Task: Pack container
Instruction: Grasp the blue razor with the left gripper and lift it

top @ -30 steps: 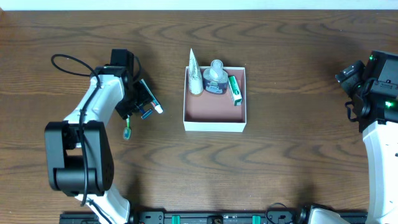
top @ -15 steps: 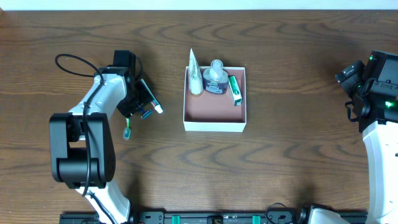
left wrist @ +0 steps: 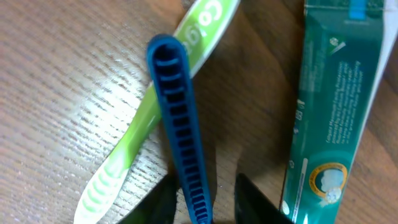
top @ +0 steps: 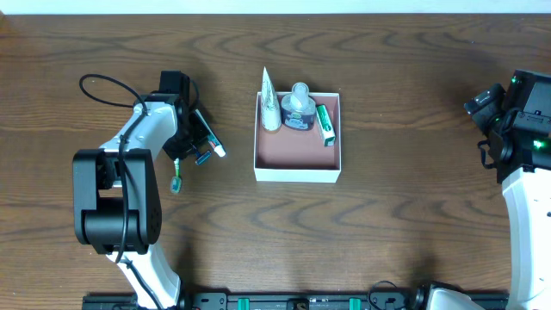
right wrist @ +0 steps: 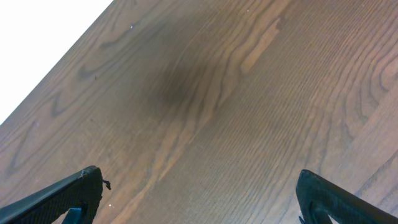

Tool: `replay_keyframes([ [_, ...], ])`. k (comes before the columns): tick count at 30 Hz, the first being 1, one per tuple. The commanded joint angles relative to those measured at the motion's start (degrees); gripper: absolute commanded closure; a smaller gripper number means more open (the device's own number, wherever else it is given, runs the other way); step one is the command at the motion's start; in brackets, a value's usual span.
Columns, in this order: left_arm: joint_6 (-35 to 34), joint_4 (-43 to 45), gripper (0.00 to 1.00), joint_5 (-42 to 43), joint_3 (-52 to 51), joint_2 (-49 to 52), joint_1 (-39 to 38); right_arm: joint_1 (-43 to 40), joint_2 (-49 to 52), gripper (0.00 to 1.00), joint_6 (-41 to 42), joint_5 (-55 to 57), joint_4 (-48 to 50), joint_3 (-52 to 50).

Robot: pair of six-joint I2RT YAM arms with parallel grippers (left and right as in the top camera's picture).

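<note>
The container [top: 297, 155], a square white box with a brownish-pink floor, sits at the table's middle. It holds a white cone-shaped tube [top: 269, 105], a clear bottle [top: 299, 110] and a small green box [top: 325, 125] along its far wall. My left gripper [top: 193, 145] is left of the box, low over a blue ribbed handle [left wrist: 178, 124], a green toothbrush [left wrist: 118, 165] and a teal toothpaste tube [left wrist: 329, 112]. Its fingers [left wrist: 202, 202] are open, one on each side of the blue handle. My right gripper [right wrist: 199, 186] is open and empty at the far right [top: 484, 102].
The toothbrush's end shows in the overhead view [top: 176, 178], below the left gripper. The brown wooden table [top: 405, 215] runs to a pale far edge. A black cable [top: 99, 86] loops off the left arm.
The left arm's elbow has shifted a little to the right and its gripper has settled slightly lower over the blue handle. The right arm and the box have not moved.
</note>
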Motion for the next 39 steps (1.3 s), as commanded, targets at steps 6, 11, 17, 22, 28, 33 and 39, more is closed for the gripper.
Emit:
replay_keyframes([
  [6, -0.2, -0.2, 0.92, -2.4, 0.9, 0.5, 0.2, -0.3, 0.1, 0.01, -0.1, 1.2, -0.1, 0.5],
  [11, 0.2, -0.8, 0.94, -2.3, 0.9, 0.5, 0.2, -0.3, 0.1, 0.01, -0.1, 1.2, -0.1, 0.5],
  [17, 5.7, -4.5, 0.94, 0.5, 1.9, -2.3, 0.2, -0.3, 0.1, 0.01, -0.1, 1.2, -0.1, 0.5],
  [22, 12.0, -9.6, 0.94, 4.6, 3.1, -8.4, 0.2, -0.3, 0.1, 0.01, -0.1, 1.2, -0.1, 0.5],
  [28, 20.5, -13.5, 0.94, 5.6, 3.1, -20.1, -1.6, -0.3, 0.1, 0.01, -0.1, 1.2, -0.1, 0.5],
  [33, 23.4, -13.1, 0.94, 5.6, 3.1, -29.7, -7.6, -0.3, 0.1, 0.01, -0.1, 1.2, -0.1, 0.5],
  [39, 30.5, -8.4, 0.94, 4.4, 3.1, -35.6, -22.6, -0.3, 0.1, 0.01, -0.1, 1.2, -0.1, 0.5],
])
